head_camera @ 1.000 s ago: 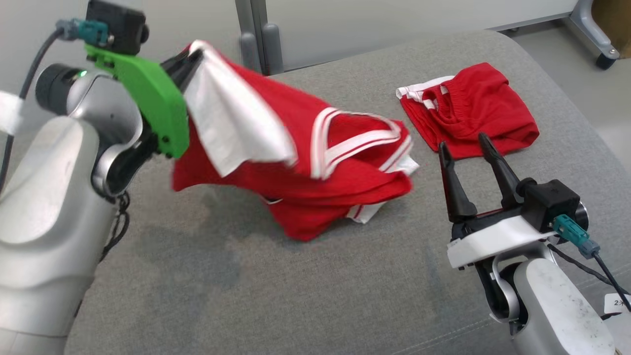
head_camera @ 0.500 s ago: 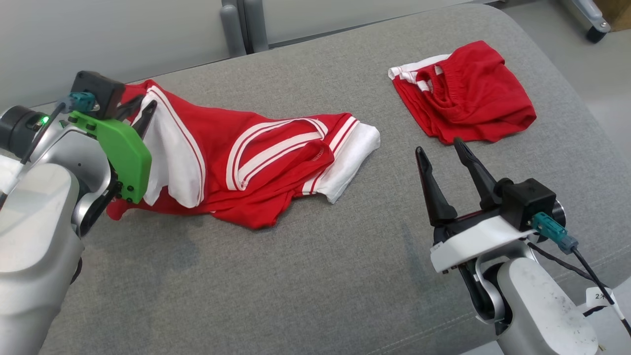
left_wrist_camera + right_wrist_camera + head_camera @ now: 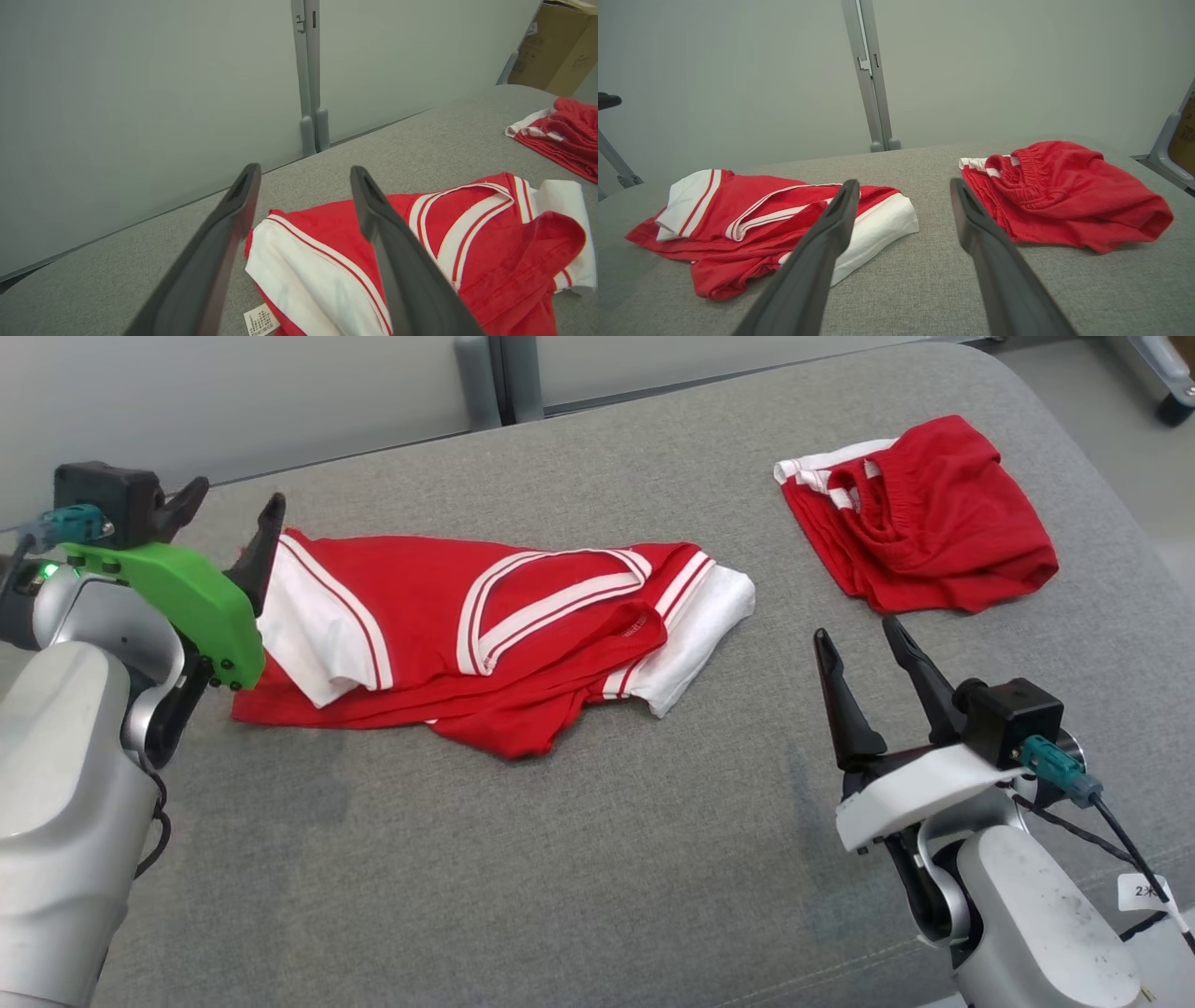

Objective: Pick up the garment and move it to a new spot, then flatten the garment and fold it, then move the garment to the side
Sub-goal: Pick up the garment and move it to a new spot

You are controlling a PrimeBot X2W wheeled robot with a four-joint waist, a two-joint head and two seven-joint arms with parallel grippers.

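The garment [image 3: 485, 635], a red shirt with white sleeves and white stripes, lies crumpled on the grey padded table [image 3: 560, 859], left of centre. My left gripper [image 3: 235, 497] stands open just beyond the shirt's left end, with nothing between its fingers. In the left wrist view the open left gripper [image 3: 304, 169] hangs over the white sleeve of the garment [image 3: 467, 233], apart from it. My right gripper [image 3: 856, 628] is open and empty at the right, in front of the red shorts. From the right wrist, the right gripper [image 3: 904, 182] points past the garment [image 3: 752, 210].
Crumpled red shorts [image 3: 920, 513] with white trim lie at the table's back right, also seen as the shorts [image 3: 1064, 196]. A grey partition post [image 3: 495, 378] stands behind the table. A cardboard box [image 3: 565, 46] and a caster wheel [image 3: 1172, 406] sit off the right edge.
The left gripper came down with the garment and opened, letting it go; the shirt now lies spread on the table. The head camera also shifted. The right gripper stayed open.
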